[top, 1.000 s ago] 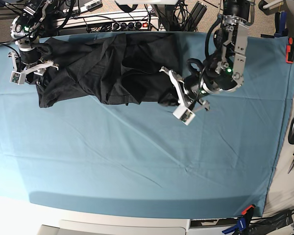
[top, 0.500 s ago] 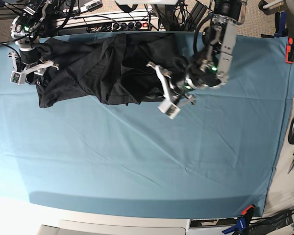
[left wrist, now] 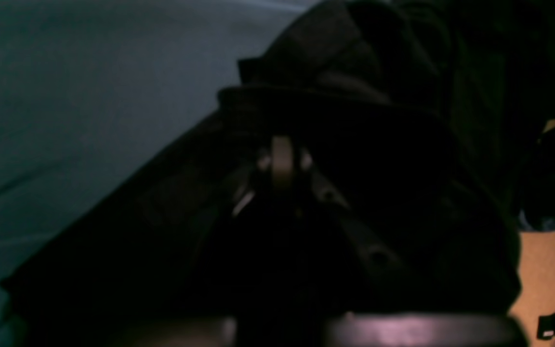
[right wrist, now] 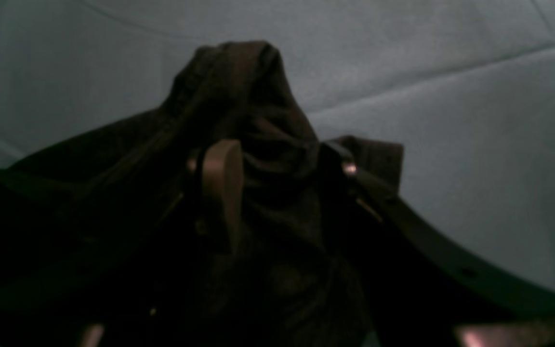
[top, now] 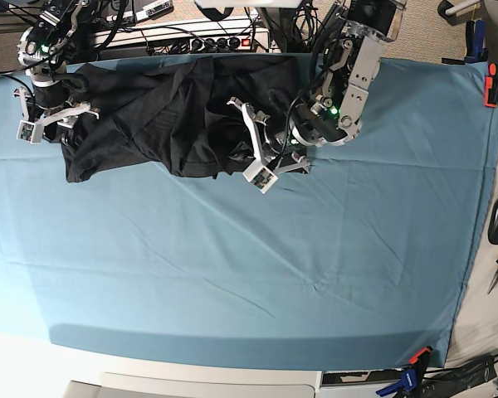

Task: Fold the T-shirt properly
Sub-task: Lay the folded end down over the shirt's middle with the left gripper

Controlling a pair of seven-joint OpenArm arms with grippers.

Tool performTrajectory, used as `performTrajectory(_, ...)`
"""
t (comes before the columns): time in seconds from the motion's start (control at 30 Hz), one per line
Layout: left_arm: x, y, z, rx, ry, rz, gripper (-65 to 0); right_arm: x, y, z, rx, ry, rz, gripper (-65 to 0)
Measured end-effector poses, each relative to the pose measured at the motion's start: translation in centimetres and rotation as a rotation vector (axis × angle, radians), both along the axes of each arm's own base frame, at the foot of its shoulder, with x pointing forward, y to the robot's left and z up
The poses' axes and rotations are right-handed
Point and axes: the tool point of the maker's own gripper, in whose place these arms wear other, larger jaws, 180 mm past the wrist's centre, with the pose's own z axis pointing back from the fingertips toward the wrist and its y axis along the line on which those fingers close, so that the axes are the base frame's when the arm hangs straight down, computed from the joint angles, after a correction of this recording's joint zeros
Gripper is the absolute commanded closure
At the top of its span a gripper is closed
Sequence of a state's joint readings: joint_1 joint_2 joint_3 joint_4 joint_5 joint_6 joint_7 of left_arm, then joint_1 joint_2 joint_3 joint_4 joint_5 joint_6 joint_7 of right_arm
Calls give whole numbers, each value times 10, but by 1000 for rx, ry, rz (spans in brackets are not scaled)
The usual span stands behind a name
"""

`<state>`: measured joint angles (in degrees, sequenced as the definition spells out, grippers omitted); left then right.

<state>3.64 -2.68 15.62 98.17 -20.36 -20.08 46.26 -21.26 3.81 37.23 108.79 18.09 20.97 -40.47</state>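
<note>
Shifting inward — left gripper (shut), over the T-shirt.

Surface: a table covered with a teal-blue cloth, smooth over most of its area. Shallow creases run across the cloth in the right wrist view; fainter wrinkles show in the left wrist view. Black T-shirt lies directly on the cloth, along the side far from the base camera's lower edge, bunched and unevenly folded. It spans from the left part of the surface to beyond the middle. Bare cloth extends below the T-shirt and to its right in the base view.
</note>
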Motion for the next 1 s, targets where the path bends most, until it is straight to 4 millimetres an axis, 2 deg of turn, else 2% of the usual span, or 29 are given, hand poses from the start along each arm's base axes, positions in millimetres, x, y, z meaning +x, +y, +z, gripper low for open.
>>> performTrajectory(0.2,-4,-27,4,-55,27,-13,0,1,1,0,6,-5,1,-262)
performTrajectory(0.37,-24,-57,-1,-52,44,-113,0,2,3,1,21,-16,3,-262)
performTrajectory(0.53,-39,-89,14,-87,13,-194,0,2,2,1,20,-16,2,-262)
performTrajectory(0.73,-35,-96,23,-91,-20,-220,0,2,2,1,21,-16,2,-262)
performTrajectory(0.97,-30,-92,20,-26,-14,-252,0,2,2,1,21,-15,2,-262)
performTrajectory(1.0,-32,-93,20,-24,-20,-273,-36,2,2,1,21,-15,2,-262)
